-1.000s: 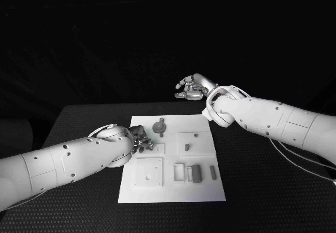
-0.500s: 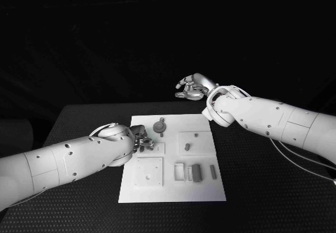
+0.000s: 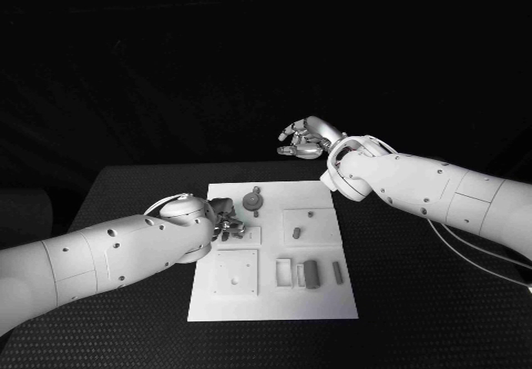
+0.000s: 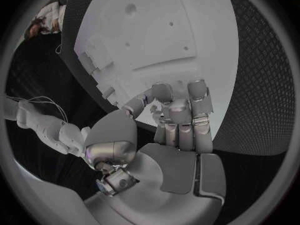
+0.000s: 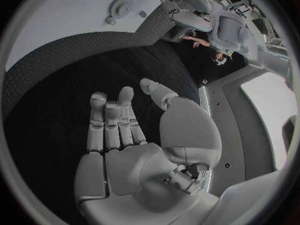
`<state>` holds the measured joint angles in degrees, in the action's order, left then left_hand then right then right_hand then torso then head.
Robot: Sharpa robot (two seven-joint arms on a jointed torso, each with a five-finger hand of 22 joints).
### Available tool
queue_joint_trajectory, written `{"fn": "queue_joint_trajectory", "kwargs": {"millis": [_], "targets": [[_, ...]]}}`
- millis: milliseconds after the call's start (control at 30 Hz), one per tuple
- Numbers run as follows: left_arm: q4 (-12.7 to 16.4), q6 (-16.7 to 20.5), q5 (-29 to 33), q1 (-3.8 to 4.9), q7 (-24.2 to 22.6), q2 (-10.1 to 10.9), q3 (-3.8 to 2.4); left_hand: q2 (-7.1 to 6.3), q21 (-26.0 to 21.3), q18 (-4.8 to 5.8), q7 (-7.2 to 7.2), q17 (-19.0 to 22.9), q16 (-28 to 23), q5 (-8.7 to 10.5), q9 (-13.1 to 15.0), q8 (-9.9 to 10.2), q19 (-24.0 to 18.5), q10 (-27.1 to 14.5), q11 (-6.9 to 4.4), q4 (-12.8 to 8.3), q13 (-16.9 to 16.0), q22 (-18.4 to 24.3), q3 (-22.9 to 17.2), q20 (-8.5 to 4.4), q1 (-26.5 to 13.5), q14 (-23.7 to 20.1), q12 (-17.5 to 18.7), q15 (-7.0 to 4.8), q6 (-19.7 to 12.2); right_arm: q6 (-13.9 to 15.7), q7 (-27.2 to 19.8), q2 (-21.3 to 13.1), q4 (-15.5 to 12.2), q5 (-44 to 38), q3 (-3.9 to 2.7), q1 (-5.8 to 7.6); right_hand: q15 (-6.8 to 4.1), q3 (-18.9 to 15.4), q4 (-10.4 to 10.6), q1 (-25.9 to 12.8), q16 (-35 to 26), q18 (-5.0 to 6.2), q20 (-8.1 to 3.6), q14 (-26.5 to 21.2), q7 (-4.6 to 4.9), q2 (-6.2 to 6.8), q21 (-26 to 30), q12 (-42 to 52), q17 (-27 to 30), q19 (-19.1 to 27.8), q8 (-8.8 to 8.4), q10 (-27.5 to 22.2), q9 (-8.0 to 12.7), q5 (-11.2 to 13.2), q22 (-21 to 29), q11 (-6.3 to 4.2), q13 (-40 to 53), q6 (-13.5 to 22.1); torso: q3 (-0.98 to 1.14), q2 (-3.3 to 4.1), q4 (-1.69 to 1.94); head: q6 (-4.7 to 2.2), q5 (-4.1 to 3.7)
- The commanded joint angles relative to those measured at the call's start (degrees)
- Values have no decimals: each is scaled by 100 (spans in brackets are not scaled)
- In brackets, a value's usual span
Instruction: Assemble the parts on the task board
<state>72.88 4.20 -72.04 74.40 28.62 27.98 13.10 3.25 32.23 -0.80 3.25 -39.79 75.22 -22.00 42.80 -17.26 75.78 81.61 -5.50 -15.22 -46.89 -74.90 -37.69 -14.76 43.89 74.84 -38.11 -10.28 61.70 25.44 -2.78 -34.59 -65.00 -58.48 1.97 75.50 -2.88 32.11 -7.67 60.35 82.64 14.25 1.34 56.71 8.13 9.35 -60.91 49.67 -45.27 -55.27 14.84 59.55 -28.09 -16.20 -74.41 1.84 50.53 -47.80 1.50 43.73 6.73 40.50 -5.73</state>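
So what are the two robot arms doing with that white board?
The robot is putting small grey parts together on the flat white task board. Its silver left hand is down at the board's left side, fingers curled over a small oblong plate there. Its silver right hand hangs in the air beyond the board's far edge, holding nothing.

Right robot hand [image 5: 134, 150], palm exposed, fingers [image 5: 112, 120] extended side by side and holding nothing, above the black bench [image 5: 81, 70]. Beyond the fingertips lies the white task board [image 5: 56, 10], carrying a round grey part [image 5: 120, 6].
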Motion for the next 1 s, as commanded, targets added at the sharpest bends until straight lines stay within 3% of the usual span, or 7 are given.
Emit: {"fn": "queue_joint_trajectory", "kwargs": {"millis": [33,367,433,533,933,1000], "targets": [[3,-499,-207,-80,134,-20,60,41,37,14,-285,11,37,-21,-2,-20,87,10,-36,-40,7,-131,-60,-72,67,-126,-31,-150,847,-66,-42,-1,-5,-8,-3,-1,16,-32,-16,-5,-31,75,-3,-17,154,-59,29,-1,6,32,-22,-523,9,-24,-10,150,-8,-117,1,0,0,-4,-4],[4,-437,-251,-81,130,-52,60,59,45,18,-283,34,56,-20,-1,-21,87,8,-33,-20,11,-129,-51,-67,56,-129,-39,-148,845,-71,-41,0,-4,-8,-3,-1,16,-32,-19,-5,-30,75,-2,-18,154,-60,30,0,6,32,-21,-524,10,-24,-11,151,-9,-116,-1,-1,2,-8,-11],[3,-425,-277,-81,129,-56,60,103,80,19,-297,72,120,-266,15,-48,107,22,-50,-55,5,-134,-60,-66,50,-109,-85,-158,876,-72,-41,-1,-6,-8,-3,-1,16,-32,-19,-5,-30,75,-2,-18,154,-60,30,0,6,32,-21,-524,10,-24,-11,151,-9,-116,-1,-1,2,-7,-7],[-2,-417,-277,-81,119,-61,60,155,116,18,-312,110,180,-377,29,-76,120,29,-63,-88,-7,-135,-62,-65,12,-102,-139,-170,896,-76,-41,-3,-10,-8,-3,-1,16,-32,-20,-5,-30,75,-2,-19,154,-59,30,0,6,33,-21,-525,10,-24,-11,151,-9,-116,3,-3,2,-11,-2],[-25,-568,-231,-81,110,-109,59,160,165,17,-323,198,281,-264,46,-123,113,10,-71,-47,-17,-129,-26,-58,-166,-120,-234,-174,908,-87,-37,-11,-17,-8,-3,-1,16,-32,-25,-4,-30,75,-1,-20,154,-59,31,1,6,34,-21,-526,11,-25,-12,151,-10,-115,4,-3,3,-5,3],[-25,-610,-238,-81,110,-113,59,201,182,14,-327,225,311,-388,50,-139,112,5,-78,-59,-16,-132,-60,-58,-166,-123,-259,-178,914,-86,-36,-11,-16,-8,-3,-1,16,-32,-25,-4,-30,75,-1,-20,154,-59,31,1,6,34,-21,-526,11,-25,-12,151,-10,-115,4,-3,1,-7,6]]}}
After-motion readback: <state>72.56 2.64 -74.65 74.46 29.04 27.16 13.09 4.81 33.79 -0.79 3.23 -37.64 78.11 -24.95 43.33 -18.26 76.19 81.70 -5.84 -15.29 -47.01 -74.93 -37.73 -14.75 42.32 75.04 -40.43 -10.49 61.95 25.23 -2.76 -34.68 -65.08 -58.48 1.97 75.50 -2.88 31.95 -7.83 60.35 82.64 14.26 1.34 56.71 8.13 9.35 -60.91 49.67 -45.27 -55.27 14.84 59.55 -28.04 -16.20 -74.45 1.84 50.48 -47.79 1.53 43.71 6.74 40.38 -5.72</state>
